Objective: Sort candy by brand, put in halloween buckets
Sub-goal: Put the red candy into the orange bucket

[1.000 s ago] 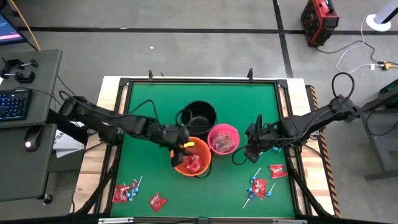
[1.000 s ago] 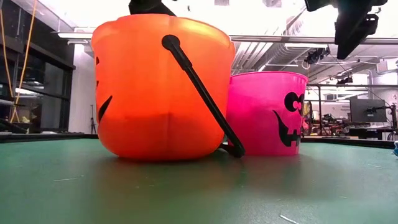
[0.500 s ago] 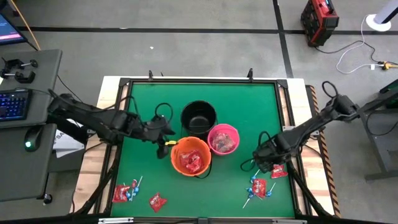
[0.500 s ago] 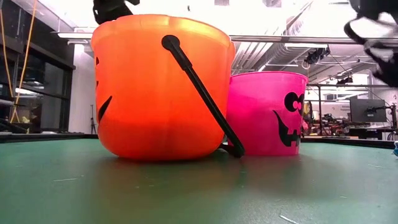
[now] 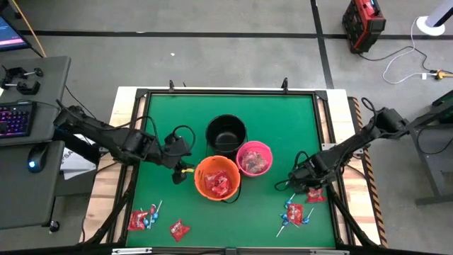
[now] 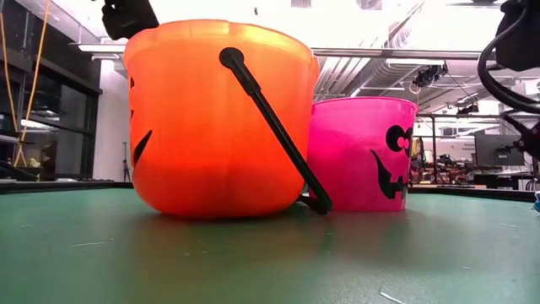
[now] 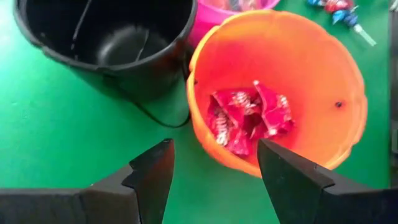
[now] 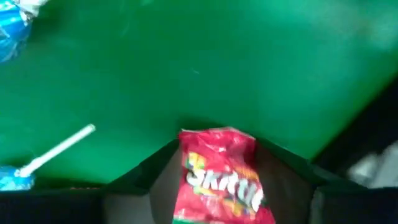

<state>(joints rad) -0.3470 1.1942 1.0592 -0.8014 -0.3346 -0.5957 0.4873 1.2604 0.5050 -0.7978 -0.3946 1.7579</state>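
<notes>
Both arms have swung off the buckets: left gripper [image 5: 178, 168] backs away empty, fingers apart, hanging beside the orange bucket [image 5: 200, 170] where red packets already lie. Right gripper [image 5: 309, 185] has dropped to the table's right side, and a red Skittles packet [image 8: 222, 175] sits squarely between its spread fingers, not yet pinched. Loose lollipops [image 5: 289, 214] lie just beyond. Right arm is clearly nearer this candy.
</notes>
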